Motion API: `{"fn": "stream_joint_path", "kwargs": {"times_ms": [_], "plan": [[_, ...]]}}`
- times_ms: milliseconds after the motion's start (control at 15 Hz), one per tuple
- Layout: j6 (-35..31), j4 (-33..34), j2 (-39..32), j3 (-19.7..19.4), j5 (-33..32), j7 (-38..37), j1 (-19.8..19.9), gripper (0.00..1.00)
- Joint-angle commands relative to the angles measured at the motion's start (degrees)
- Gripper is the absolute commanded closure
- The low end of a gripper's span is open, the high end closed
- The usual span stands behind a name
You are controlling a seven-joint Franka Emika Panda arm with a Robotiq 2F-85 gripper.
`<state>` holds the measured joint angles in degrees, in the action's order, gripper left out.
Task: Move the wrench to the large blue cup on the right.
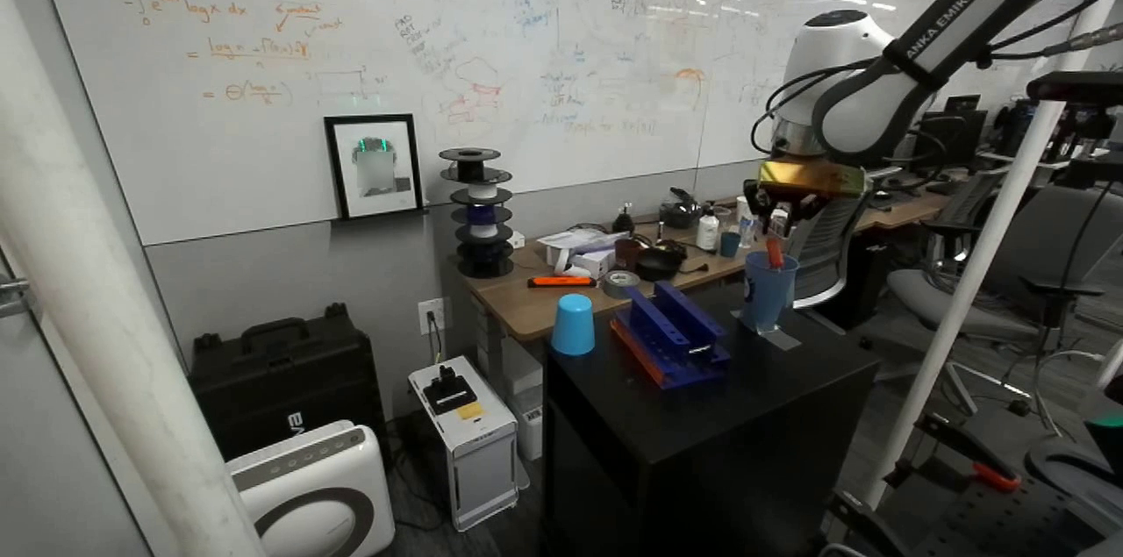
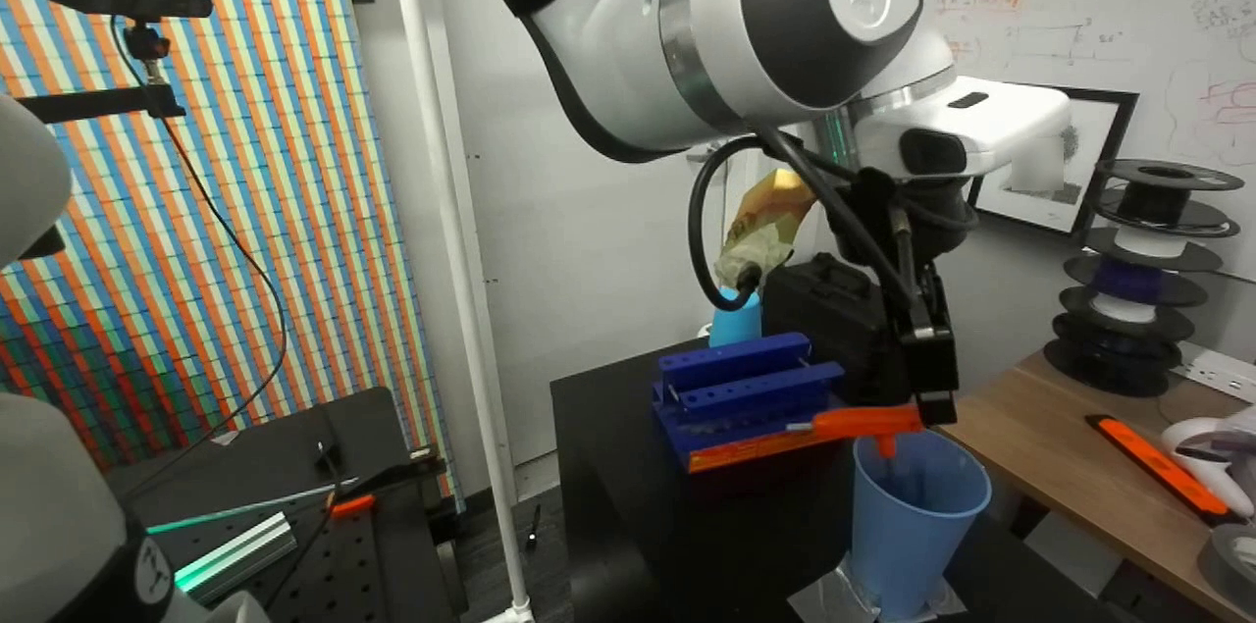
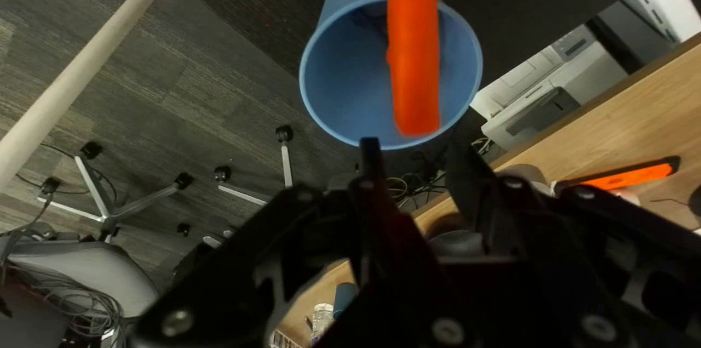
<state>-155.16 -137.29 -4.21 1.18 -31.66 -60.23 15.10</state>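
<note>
The wrench is a tool with an orange handle [image 1: 774, 252]. The large blue cup [image 1: 768, 298] is tall and stands taped down on a black cabinet. In an exterior view the handle [image 2: 863, 422] lies sideways above the rim of the cup [image 2: 913, 545], its stem pointing down into it. My gripper [image 1: 781, 217] is above the cup. In the wrist view the fingers [image 3: 414, 146] stand apart, wider than the handle. The handle [image 3: 414, 52] is over the cup mouth [image 3: 356, 107], just beyond the fingertips, and not clamped. The stem's lower end is hidden.
A dark-blue rack [image 1: 671, 333] with an orange edge stands on the black cabinet [image 1: 702, 417]. A squat cyan cup [image 1: 574, 324] stands upside down beside it. A wooden desk [image 1: 526, 298] with clutter is behind. A white pole [image 1: 947, 320] stands near the cabinet.
</note>
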Motion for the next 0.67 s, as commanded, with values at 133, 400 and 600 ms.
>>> {"fn": "stream_joint_path", "kwargs": {"times_ms": [133, 400, 600], "plan": [[7.92, -2.27, 12.44, -1.64, 20.94, 18.45, -7.30, 0.16], [24.41, -3.71, 24.31, -1.70, 35.78, 35.00, -12.19, 0.00], [39.27, -3.77, 31.43, -1.90, 40.06, 42.22, -14.03, 0.00]]}}
